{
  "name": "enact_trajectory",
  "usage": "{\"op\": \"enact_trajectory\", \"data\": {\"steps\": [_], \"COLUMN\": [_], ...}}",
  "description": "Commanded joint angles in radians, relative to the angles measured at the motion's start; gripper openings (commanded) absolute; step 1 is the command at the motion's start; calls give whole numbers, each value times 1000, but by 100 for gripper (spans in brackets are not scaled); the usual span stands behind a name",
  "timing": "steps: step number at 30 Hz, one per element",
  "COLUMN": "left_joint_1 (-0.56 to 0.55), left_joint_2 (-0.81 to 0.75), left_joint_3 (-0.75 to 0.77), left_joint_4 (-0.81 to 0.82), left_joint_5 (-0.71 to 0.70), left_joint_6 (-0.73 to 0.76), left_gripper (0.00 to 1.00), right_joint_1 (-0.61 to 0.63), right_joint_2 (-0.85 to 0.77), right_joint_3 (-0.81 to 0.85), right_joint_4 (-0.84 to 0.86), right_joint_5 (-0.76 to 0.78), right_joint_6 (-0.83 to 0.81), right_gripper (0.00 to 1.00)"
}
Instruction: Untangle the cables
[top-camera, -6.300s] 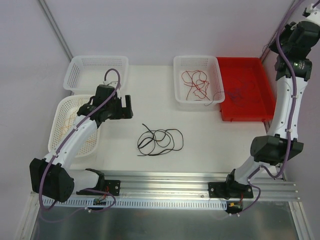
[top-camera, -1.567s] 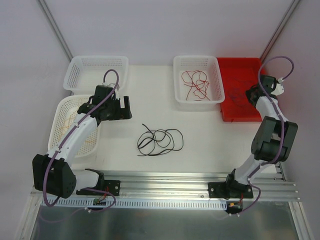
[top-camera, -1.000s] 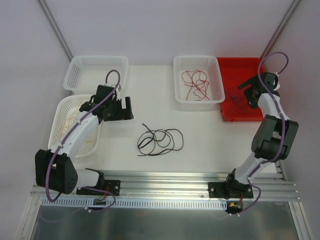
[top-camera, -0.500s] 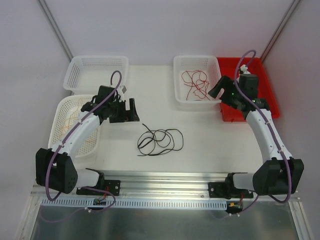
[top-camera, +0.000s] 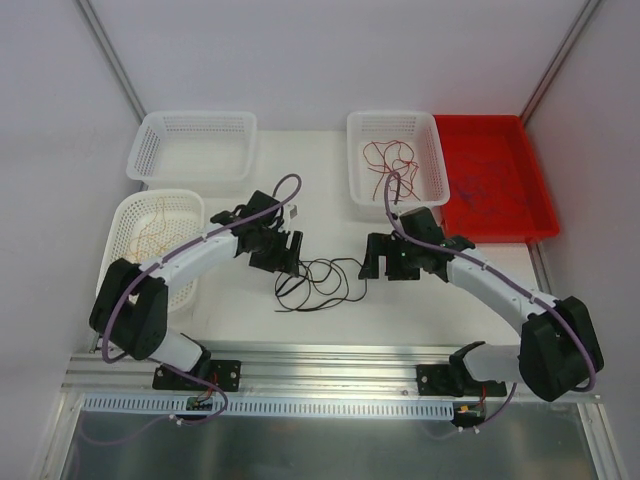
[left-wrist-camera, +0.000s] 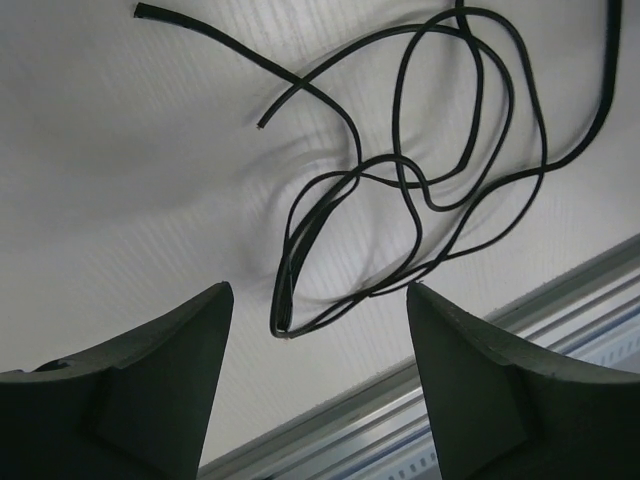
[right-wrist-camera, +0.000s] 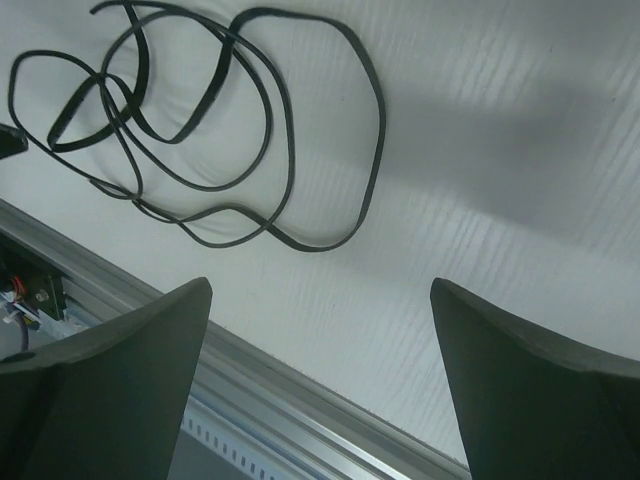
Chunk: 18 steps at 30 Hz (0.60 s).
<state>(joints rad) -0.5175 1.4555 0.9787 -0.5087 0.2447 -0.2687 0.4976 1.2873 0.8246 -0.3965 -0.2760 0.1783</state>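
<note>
A tangle of black cables (top-camera: 322, 283) lies loose on the white table; it also shows in the left wrist view (left-wrist-camera: 420, 190) and the right wrist view (right-wrist-camera: 200, 130). My left gripper (top-camera: 285, 255) hovers at the tangle's upper left, open, with a looped end of black cable between its fingers (left-wrist-camera: 318, 290). On the tangle's upper right hangs my right gripper (top-camera: 380, 258), wide open and holding nothing (right-wrist-camera: 320, 282). Red cables (top-camera: 392, 165) lie in a white basket. Dark blue-purple cables (top-camera: 485, 188) lie in the red tray. Yellow-orange cables (top-camera: 150, 240) sit in the left basket.
The white basket (top-camera: 395, 117) and red tray (top-camera: 520, 150) stand at the back right. Two more white baskets are at the left: one (top-camera: 120, 225) near my left arm, another (top-camera: 195, 120) behind it. An aluminium rail (top-camera: 330, 360) borders the table's near edge.
Both arms swung in toward the black tangle: the left from beside the left basket, the right from over the red tray. The left jaws have narrowed a little.
</note>
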Motion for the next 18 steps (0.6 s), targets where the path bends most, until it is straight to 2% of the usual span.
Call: {"op": "enact_trajectory", "data": {"steps": [1,5,8,9,13,18], "left_joint_1": [-18,-41,-55,-61,-70,-75], "left_joint_2": [60,112,144,152,125,-5], "left_joint_3": [49,61,69,69,63,55], "left_joint_4": [1,4,2,2,-1,-16], "left_joint_5": [-68,-76,-84,-85,-91,-96], "left_joint_6": [54,54,60,59,48,33], "left_gripper": [68,53,33,19,0,0], "right_joint_1": [38,81,127,137,196,243], "right_joint_2": [-11,1,18,24,56,136], "right_joint_3": [-47,-65,-62,-61,-33,-1], "right_joint_4": [82,97,105,111,120,140], "right_joint_5": [-8,14,35,40,76,129], "right_joint_6": [32,39,47,50,58,72], "right_gripper": [96,96,96,96,96,96]}}
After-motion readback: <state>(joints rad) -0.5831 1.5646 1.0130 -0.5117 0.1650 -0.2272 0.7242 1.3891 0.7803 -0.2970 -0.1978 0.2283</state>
